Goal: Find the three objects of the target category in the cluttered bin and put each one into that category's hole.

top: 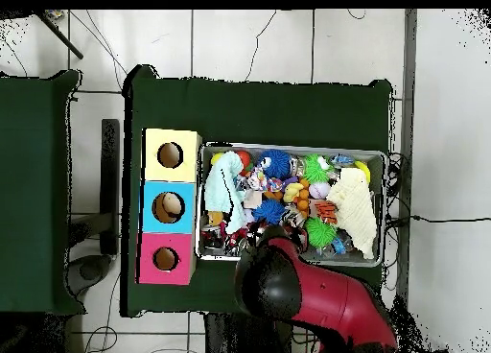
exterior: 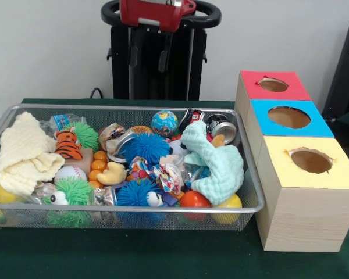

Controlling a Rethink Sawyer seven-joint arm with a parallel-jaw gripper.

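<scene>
The wire-mesh bin (exterior: 134, 208) is full of toys. The pale-yellow knitted cloth (exterior: 23, 154) lies heaped at its left end. The mint-green knitted cloth (exterior: 216, 164) lies at its right end. The small white printed cloth (exterior: 161, 173) sits crumpled in the middle front. The blue-topped box's round hole (exterior: 288, 117) is right of the bin, in the middle box of a row. My gripper (exterior: 150, 40) hangs drawn back high above the bin's far rim, touching nothing. In the overhead view the arm (top: 307, 296) covers it; the cloths show as mint (top: 222, 186) and yellow (top: 355, 210).
A red-topped box (exterior: 273, 85) and a yellow-topped box (exterior: 311, 161) flank the blue one. Spiky blue balls (exterior: 146, 146), a green spiky ball (exterior: 72, 195), a tiger toy (exterior: 67, 145), a globe ball (exterior: 164, 122), a tin (exterior: 224, 129) and small orange balls crowd the bin.
</scene>
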